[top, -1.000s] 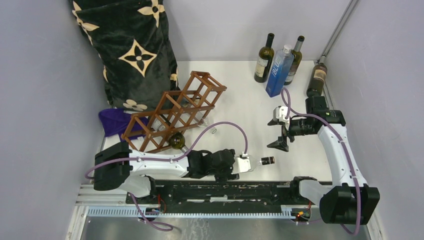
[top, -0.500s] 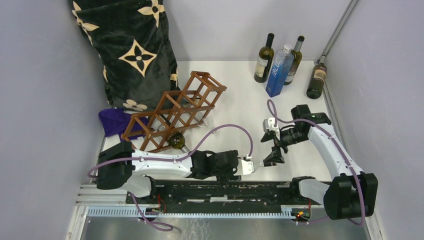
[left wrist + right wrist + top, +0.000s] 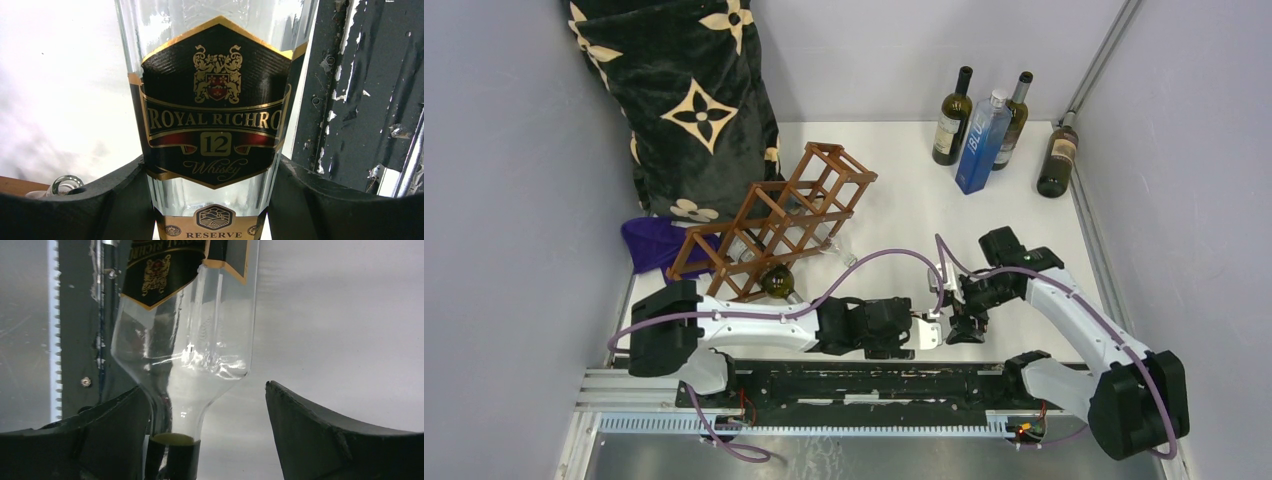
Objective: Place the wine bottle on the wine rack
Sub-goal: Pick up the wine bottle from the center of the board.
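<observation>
Update: seeing left claw (image 3: 212, 200) clamped tight on the labelled body of the wine bottle (image 3: 215, 125), clear glass, black-and-gold "ROYAL RICHRO 12 Whisky" label. Holding it over the surface (image 3: 904, 190), right of the wine rack (image 3: 774, 225) on its near side, well apart from it, neck pointing away from the rack. Seeing right claw (image 3: 205, 390) spread wide around the bottle's neck, dark cap near one finger; can't tell if touching. Noting a dark green bottle (image 3: 776, 282) at the rack's low near end.
</observation>
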Robot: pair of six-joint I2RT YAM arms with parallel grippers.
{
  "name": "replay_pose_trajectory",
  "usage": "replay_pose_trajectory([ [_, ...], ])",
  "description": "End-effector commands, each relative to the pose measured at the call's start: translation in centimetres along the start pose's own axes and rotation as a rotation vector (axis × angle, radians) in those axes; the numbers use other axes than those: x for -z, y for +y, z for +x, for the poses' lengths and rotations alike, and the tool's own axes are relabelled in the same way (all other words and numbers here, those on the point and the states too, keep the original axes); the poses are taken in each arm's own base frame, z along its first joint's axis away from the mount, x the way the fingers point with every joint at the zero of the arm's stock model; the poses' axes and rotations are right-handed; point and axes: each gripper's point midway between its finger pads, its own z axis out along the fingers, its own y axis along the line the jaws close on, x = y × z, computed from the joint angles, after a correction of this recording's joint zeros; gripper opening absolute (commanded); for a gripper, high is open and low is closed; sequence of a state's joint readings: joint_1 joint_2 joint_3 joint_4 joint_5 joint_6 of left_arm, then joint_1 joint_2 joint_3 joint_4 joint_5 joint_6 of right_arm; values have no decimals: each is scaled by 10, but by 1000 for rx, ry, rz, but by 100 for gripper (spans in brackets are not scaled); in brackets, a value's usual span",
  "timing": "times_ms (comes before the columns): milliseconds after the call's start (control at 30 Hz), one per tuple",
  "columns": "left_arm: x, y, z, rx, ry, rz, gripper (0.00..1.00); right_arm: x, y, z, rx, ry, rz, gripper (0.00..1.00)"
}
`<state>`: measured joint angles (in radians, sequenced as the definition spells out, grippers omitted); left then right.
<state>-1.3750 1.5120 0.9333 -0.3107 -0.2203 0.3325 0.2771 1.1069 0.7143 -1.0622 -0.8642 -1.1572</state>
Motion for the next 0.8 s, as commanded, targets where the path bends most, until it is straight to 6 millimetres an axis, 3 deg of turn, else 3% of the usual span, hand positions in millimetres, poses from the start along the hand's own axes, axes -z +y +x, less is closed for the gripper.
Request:
replay_pose_trajectory([
  [0,11,26,-52,11,-139,-68,2,0,-29,3,34,64,160,87],
  [233,6,26,-50,52,-148,-54,2,-6,-27,10,50,100,151,75],
  [500,7,32,-53,136,-219,-17,2,-9,-26,4,64,70,138,70],
  [600,6,32,-55,143,-231,-6,2,-11,-25,4,62,70,131,60],
  [767,3,32,-52,148,-222,-4,2,-11,-24,4,59,78,117,23],
])
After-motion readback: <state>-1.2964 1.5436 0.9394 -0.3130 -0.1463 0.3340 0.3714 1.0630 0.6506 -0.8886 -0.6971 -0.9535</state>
